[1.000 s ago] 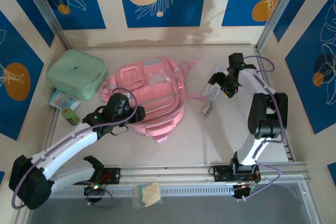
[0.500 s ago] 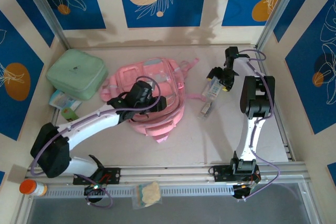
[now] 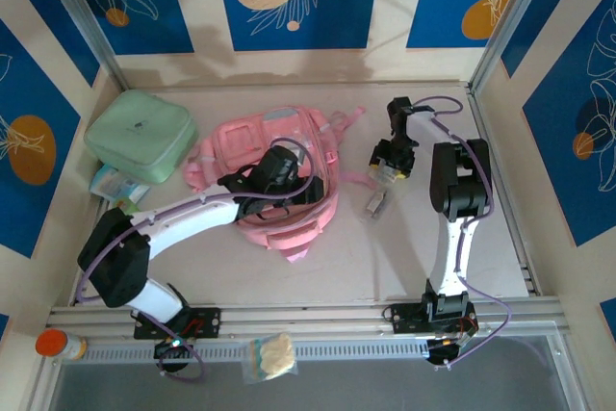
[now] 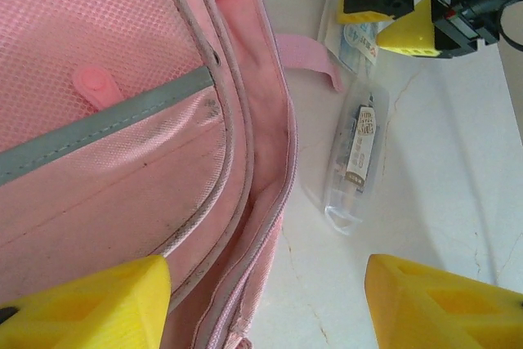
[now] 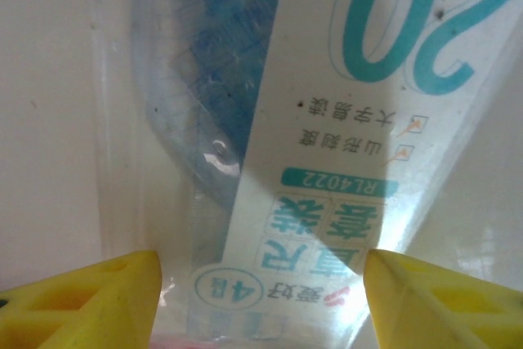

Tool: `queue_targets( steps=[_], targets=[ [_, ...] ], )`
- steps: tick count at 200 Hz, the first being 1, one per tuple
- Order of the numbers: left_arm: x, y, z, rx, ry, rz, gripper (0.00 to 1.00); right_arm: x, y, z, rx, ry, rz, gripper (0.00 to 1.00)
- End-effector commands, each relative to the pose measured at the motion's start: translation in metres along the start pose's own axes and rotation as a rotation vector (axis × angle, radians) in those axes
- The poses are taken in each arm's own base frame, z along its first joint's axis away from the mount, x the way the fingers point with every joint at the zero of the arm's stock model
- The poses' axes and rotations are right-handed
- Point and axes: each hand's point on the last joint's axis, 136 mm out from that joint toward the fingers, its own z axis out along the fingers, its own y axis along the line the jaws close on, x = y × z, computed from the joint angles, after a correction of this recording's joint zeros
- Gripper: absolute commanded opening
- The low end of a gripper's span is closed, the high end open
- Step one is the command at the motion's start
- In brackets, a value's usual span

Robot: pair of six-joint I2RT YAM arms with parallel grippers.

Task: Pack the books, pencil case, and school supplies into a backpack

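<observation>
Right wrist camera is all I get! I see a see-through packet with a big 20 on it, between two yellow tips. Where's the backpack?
Observer: The pink backpack lies flat on the table, on the left arm's side of your packet.
Operator: Is the other pincer doing anything?
Observer: The left pincer hangs open over the backpack's edge nearest your packet, holding nothing.
Operator: What else is by my packet?
Observer: Just past the end nearer the arms' bases, a small dark labelled stick sits inside a separate clear case.
</observation>
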Motion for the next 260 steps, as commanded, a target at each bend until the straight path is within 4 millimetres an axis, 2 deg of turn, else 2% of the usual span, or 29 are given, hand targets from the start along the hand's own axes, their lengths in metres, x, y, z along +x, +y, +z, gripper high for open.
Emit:
queue_targets(
  steps=[1,43,61,77,90,107,120,151,179,194,228,260],
  targets=[
    [-0.006,-0.020,-0.001,0.052,-0.004,-0.003,0.64,0.043,-0.024,0.004,0.069,0.107,0.020,0.66],
    [0.001,-0.032,0.000,0.063,0.013,-0.019,0.64,0.099,-0.037,-0.007,0.102,0.133,-0.003,0.64],
    [0.004,-0.048,0.005,0.087,0.015,-0.008,0.65,0.109,-0.033,-0.020,0.043,0.115,-0.006,0.68],
    [0.008,-0.068,0.017,0.117,0.029,0.005,0.65,0.103,-0.031,-0.037,-0.048,0.086,0.027,0.69],
    [0.007,-0.081,0.029,0.136,0.025,0.021,0.63,0.092,-0.036,-0.050,-0.081,0.043,0.062,0.71],
    [0.003,-0.094,0.051,0.149,0.011,0.056,0.59,0.076,-0.038,-0.059,-0.154,0.000,0.106,0.71],
    [-0.001,-0.108,0.069,0.190,0.006,0.087,0.58,0.066,-0.038,-0.058,-0.223,-0.003,0.151,0.71],
    [-0.003,-0.124,0.119,0.215,0.030,0.135,0.54,0.051,-0.047,-0.048,-0.290,-0.003,0.230,0.69],
    [-0.001,-0.127,0.158,0.224,0.036,0.144,0.48,0.047,-0.052,-0.035,-0.337,0.010,0.282,0.67],
    [0.003,-0.120,0.175,0.194,0.051,0.141,0.44,0.047,-0.052,-0.029,-0.350,0.025,0.298,0.67],
    [0.007,-0.100,0.194,0.116,0.054,0.114,0.38,0.049,-0.055,-0.015,-0.349,0.052,0.341,0.66],
    [0.012,-0.084,0.208,0.067,0.083,0.091,0.30,0.052,-0.046,-0.008,-0.388,0.070,0.339,0.63]
  ],
)
